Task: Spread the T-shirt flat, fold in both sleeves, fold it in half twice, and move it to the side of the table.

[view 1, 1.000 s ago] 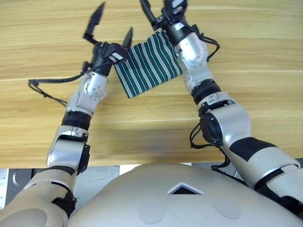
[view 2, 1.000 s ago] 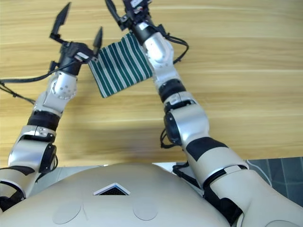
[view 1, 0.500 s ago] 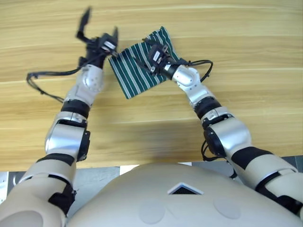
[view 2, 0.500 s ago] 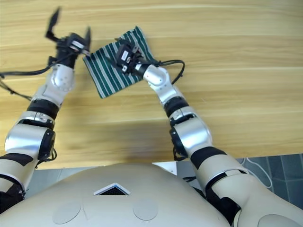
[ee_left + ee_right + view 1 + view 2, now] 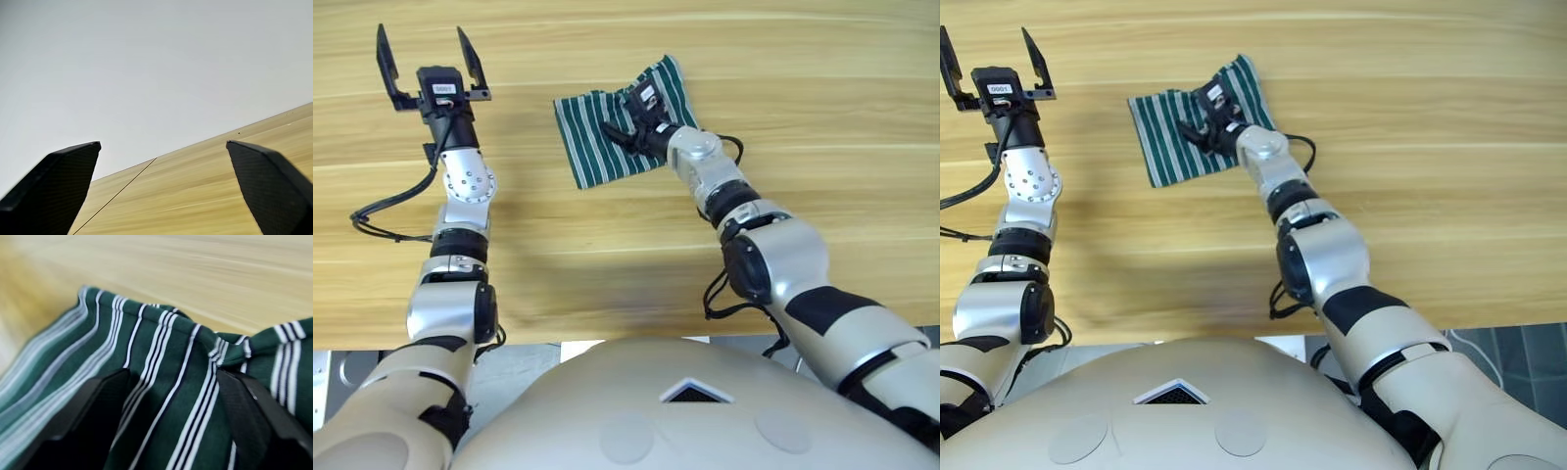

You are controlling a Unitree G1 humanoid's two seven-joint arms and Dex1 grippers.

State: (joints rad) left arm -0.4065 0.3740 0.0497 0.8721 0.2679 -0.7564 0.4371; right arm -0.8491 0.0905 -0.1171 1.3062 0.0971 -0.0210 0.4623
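- Wooden table (image 5: 803, 59), head view: folded T-shirt (image 5: 592, 147) lay upper centre, right gripper (image 5: 625, 125) spread open on it; left gripper (image 5: 423, 39) open, empty, upper left.
- Left wrist view: fingers (image 5: 54, 186) parted above the table.
- Right wrist view: fingers (image 5: 93, 416) straddled the striped cloth. Judgement: pinch all layers before sliding sideways.

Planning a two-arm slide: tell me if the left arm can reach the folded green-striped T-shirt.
Probably yes. The open left pincer stands left of the folded green-striped T-shirt, bare wooden table between; the right pincer rests on its right part.
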